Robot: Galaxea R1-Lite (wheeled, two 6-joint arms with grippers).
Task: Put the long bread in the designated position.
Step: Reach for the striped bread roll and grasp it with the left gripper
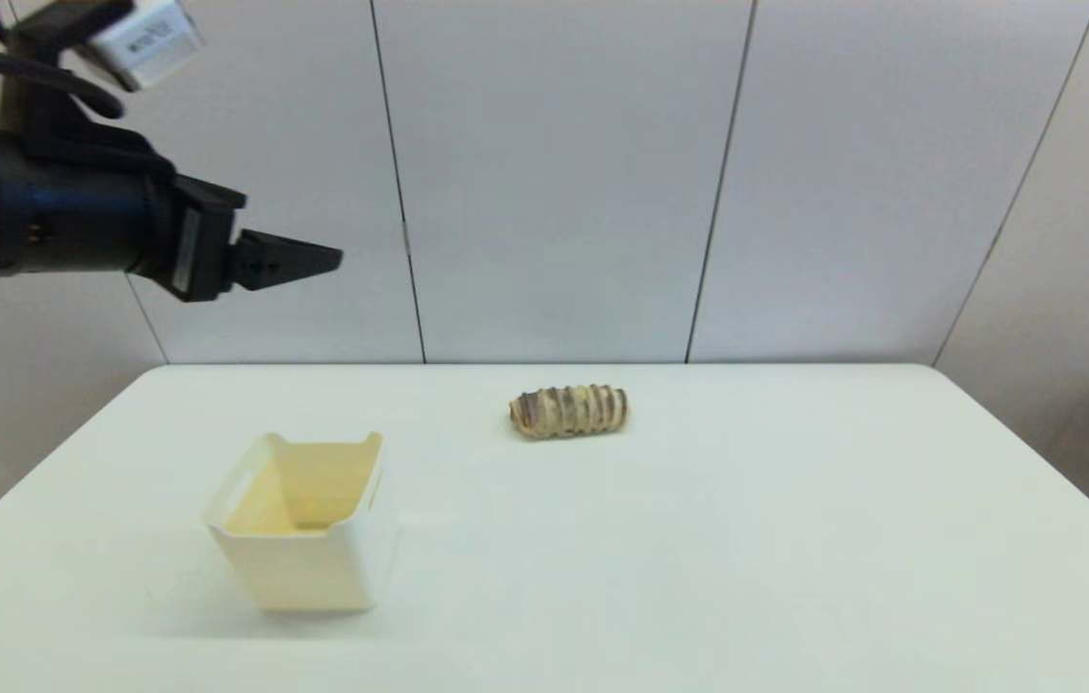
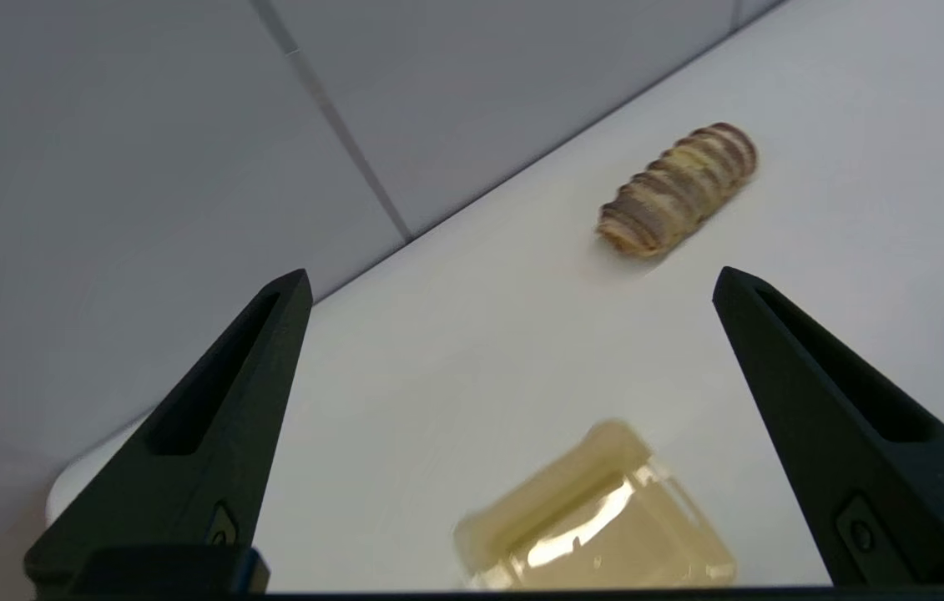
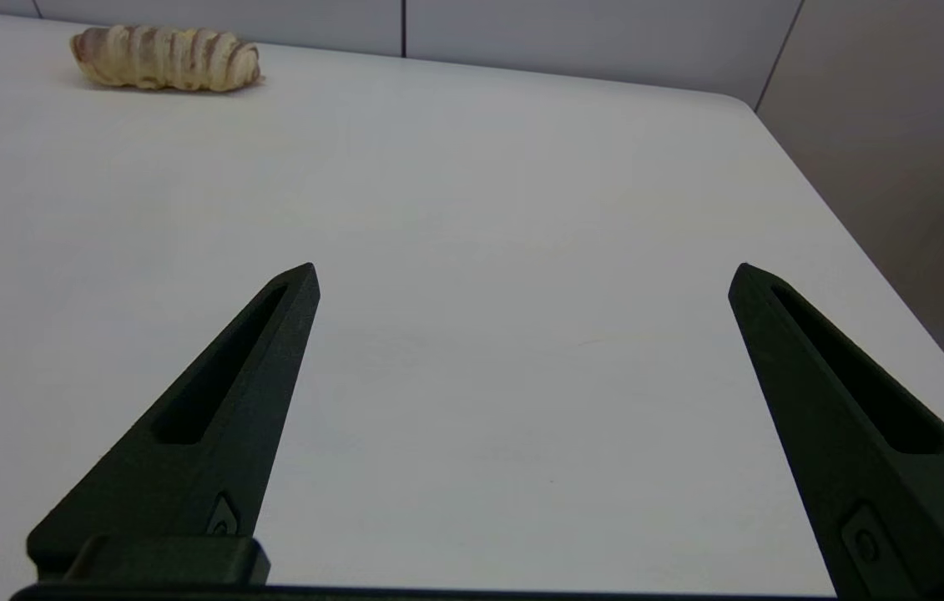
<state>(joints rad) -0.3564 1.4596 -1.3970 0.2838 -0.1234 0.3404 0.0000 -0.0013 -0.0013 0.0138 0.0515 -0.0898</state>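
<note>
Nothing done: the bread [image 1: 569, 411] lies near the table's [image 1: 794, 558] far edge, apart from the bin [image 1: 298, 525]; left gripper [image 2: 509, 280] hovers spread wide, empty; right gripper [image 3: 522, 271] likewise, low over the table.

long bread [image 1: 569, 411], tan with dark brown ridges, lying crosswise on table's far middle

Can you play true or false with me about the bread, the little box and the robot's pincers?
1. The long bread is inside the cream bin. False: it lies on the white table, apart from the bin.
2. The bin holds nothing. True.
3. The left pincer is squeezing the bread. False: it is open, up in the air, holding nothing.
4. The right pincer is open above bare table. True.
5. The bread has dark brown stripes across it. True.
</note>
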